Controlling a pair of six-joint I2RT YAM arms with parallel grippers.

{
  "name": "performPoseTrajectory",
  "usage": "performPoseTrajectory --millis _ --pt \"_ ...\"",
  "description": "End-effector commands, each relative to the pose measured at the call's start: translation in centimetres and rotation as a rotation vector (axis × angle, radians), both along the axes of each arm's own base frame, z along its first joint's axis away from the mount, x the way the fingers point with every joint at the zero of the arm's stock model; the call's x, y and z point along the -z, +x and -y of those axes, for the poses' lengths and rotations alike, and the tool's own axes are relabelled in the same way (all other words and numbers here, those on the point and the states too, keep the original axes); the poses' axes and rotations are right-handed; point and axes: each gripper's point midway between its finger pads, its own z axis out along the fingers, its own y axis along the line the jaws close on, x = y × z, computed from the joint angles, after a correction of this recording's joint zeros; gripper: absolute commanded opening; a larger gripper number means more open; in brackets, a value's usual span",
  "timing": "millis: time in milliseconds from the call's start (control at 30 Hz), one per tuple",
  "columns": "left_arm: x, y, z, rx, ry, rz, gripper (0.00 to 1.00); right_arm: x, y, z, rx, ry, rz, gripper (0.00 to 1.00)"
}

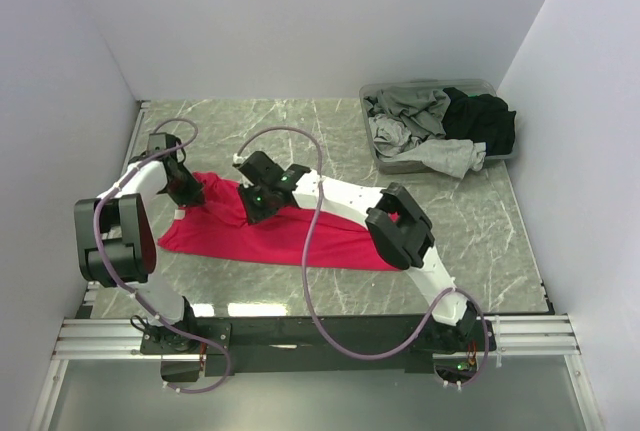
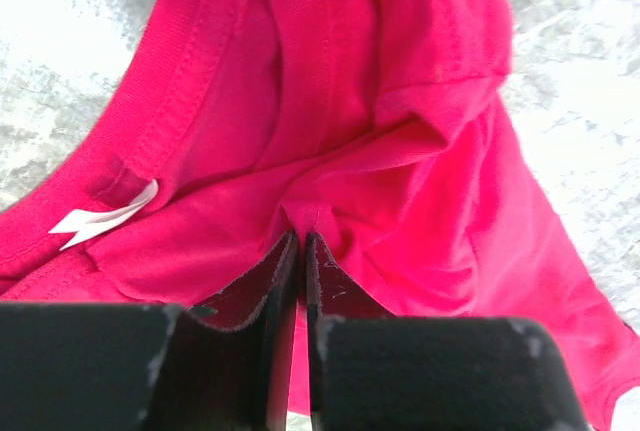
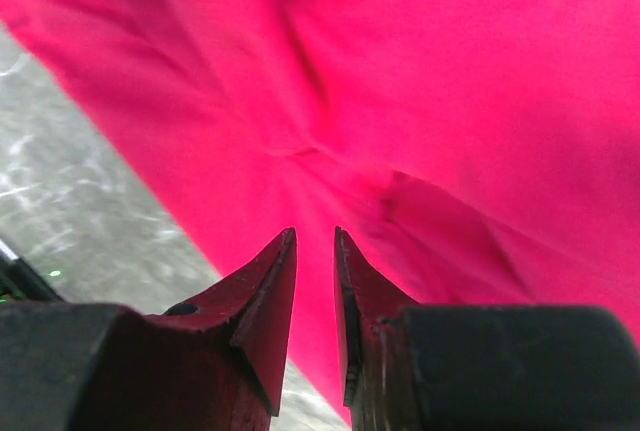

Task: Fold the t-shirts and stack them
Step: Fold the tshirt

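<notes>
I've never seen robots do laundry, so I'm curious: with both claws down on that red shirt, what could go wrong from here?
1. A pucker of the red t-shirt sits at the tips of the left gripper, jaws nearly together; pulling away might drag and rumple the cloth.
2. The right gripper hovers open over wrinkled cloth; it may pinch several layers.
3. The right arm's cable passes over the shirt and might snag it.

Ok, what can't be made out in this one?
- Left wrist view: whether the left tool grips the red t-shirt; its tips lie against a cloth fold.
- Right wrist view: whether the right tool pinches that shirt; its tips overlap the cloth.
- Top view: how many shirts fill the tub; they lie piled over each other.
</notes>
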Motion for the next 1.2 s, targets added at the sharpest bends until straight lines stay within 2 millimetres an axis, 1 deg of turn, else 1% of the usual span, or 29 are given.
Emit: performPoseTrajectory --millis 0,133,167,233,267,300,367,467,700,800,933,967,1033,1133,1167 --pt "-1.5 0.1 -0.1 0.028 -0.002 0.059 0.14 -2.7 -0.8 -3.8 -0.049 0.118 0.033 0.29" --pt "-1.5 -0.1 -0.1 0.027 -0.009 0.062 0.15 -2.1 -1.3 -5.0 -0.065 0.122 0.044 0.32" --pt "-1.5 -0.1 -0.1 0.025 -0.012 0.064 0.16 -1.1 -1.3 -5.0 -0.063 0.102 0.041 0.32" --pt "-1.5 -0.3 0.1 0.029 -0.020 0.063 0.16 -0.9 -1.0 -5.4 -0.057 0.091 0.063 0.33" --pt "-1.5 -0.3 0.1 0.028 -0.022 0.064 0.16 0.1 -0.9 -5.3 -0.052 0.069 0.061 0.34" --pt "-1.5 -0.4 0.2 0.029 -0.025 0.066 0.16 0.1 -0.6 -5.4 -0.047 0.068 0.071 0.35" --pt "-1.5 -0.4 0.3 0.029 -0.028 0.066 0.16 0.9 0.0 -5.2 -0.022 0.043 0.091 0.36" --pt "-1.6 -0.6 0.3 0.028 -0.030 0.069 0.16 1.3 0.8 -5.0 0.006 0.021 0.121 0.39" --pt "-1.5 -1.1 0.4 0.027 -0.035 0.068 0.16 1.2 1.2 -4.8 0.027 0.022 0.142 0.40" --pt "-1.5 -1.3 0.4 0.027 -0.031 0.065 0.17 1.0 1.4 -5.1 0.023 0.030 0.150 0.40" --pt "-1.6 -1.5 0.3 0.026 -0.026 0.064 0.17 1.5 1.5 -5.4 0.021 0.021 0.146 0.40" --pt "-1.6 -1.6 0.3 0.028 -0.025 0.063 0.17 1.6 1.9 -5.4 0.033 0.015 0.159 0.40" --pt "-1.6 -1.6 0.3 0.026 -0.023 0.062 0.17 1.8 2.0 -5.4 0.037 0.009 0.159 0.40" --pt "-1.5 -1.8 0.3 0.026 -0.020 0.057 0.17 1.4 2.2 -5.5 0.038 0.018 0.168 0.39" --pt "-1.6 -1.8 0.3 0.028 -0.020 0.059 0.17 1.6 2.1 -5.6 0.033 0.018 0.166 0.39"
